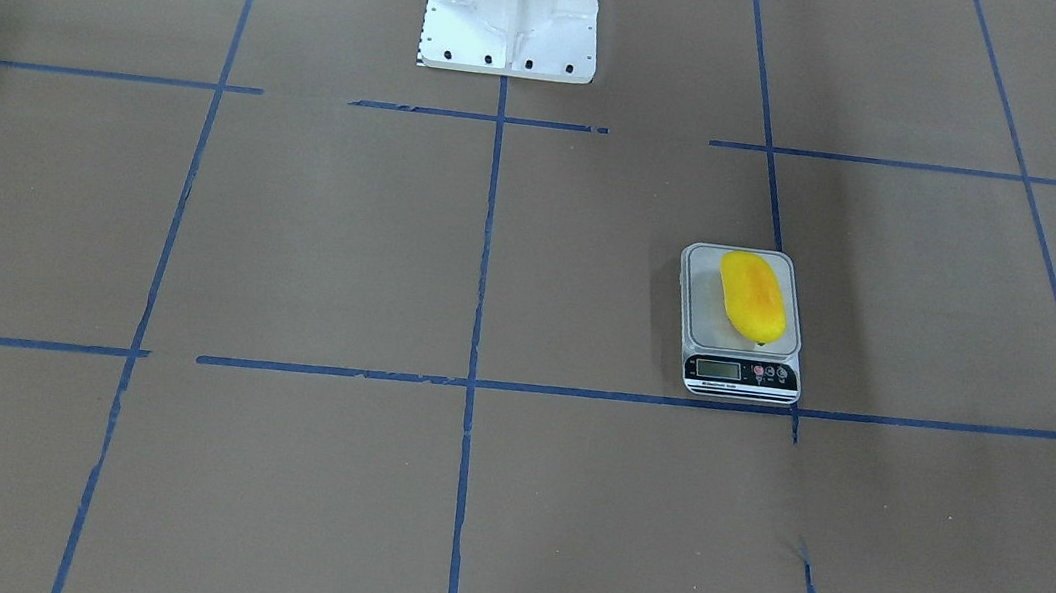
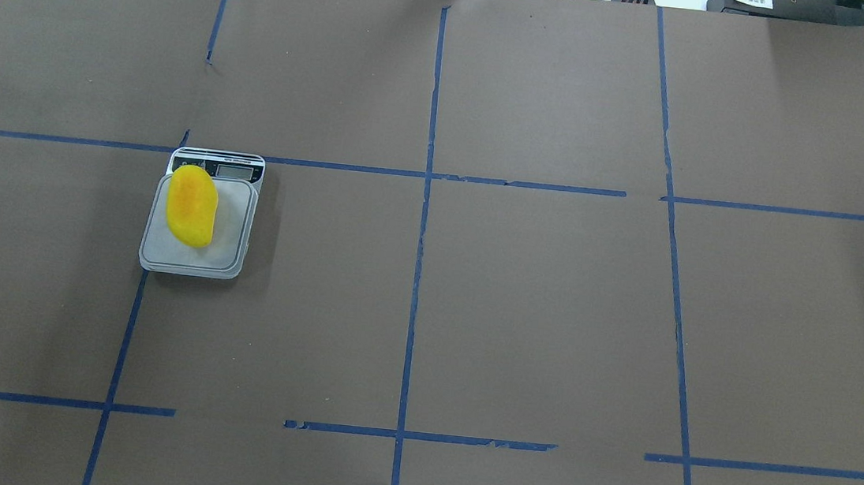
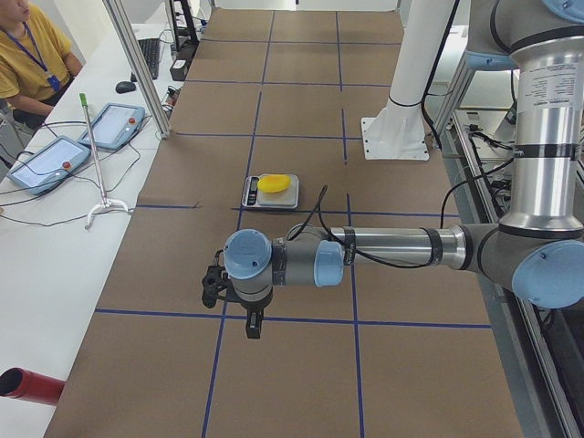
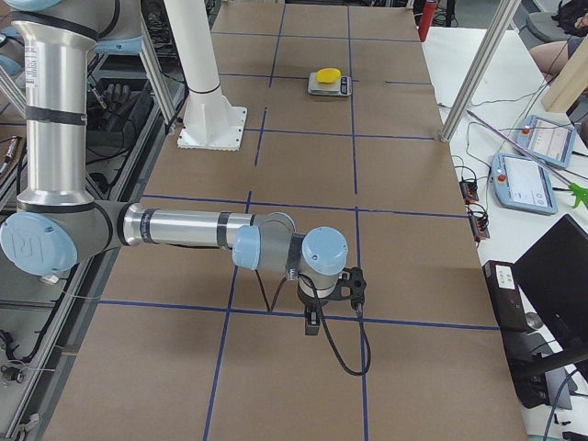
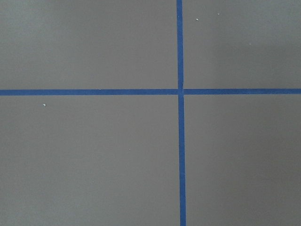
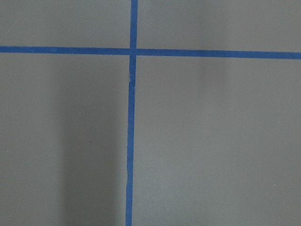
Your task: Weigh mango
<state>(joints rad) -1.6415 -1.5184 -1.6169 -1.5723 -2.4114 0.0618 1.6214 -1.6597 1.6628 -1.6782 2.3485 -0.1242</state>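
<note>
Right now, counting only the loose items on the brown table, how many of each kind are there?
mango: 1, lying on the scale's platform
scale: 1
Total: 2

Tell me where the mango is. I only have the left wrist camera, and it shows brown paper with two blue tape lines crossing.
Observer: The mango lies on the scale, in the left half of the table in the overhead view.
Operator: Read me the display.
Observer: The display faces the operators' side; its digits are too small to read.
Operator: Give me the left tool's position.
Observer: The left tool points down over the table, well apart from the scale, nearer the table's left end. I cannot tell whether it is open.
</note>
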